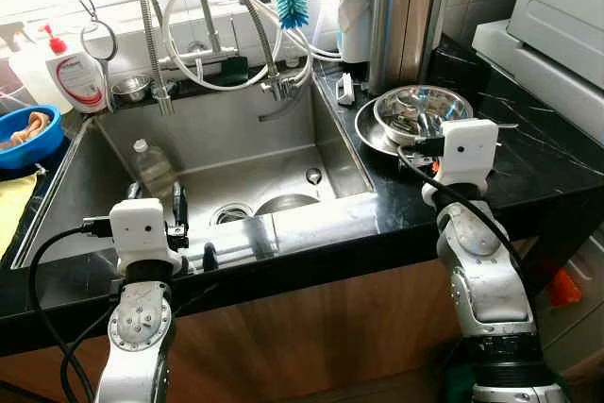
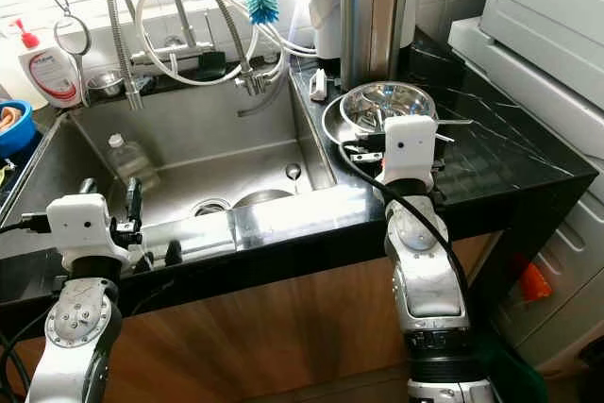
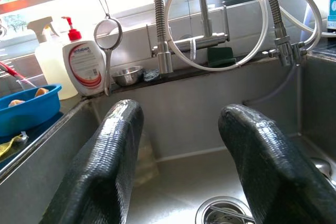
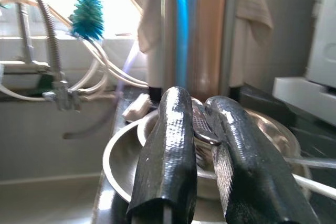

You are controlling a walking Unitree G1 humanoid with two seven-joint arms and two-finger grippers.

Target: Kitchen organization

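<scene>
Right of the sink (image 1: 340, 162), right gripper (image 4: 202, 145) nearly closed over stacked steel bowls (image 1: 420, 112); left gripper (image 3: 184, 161) spread above basin; plastic bottle (image 1: 154, 172) unsorted.

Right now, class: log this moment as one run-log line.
left gripper: open, over sink | right gripper: shut on utensil at steel bowl | bottle: standing in sink

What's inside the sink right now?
In the sink: a clear plastic bottle standing at its left side, a drain strainer, and a metal bowl partly hidden by the front rim.
</scene>
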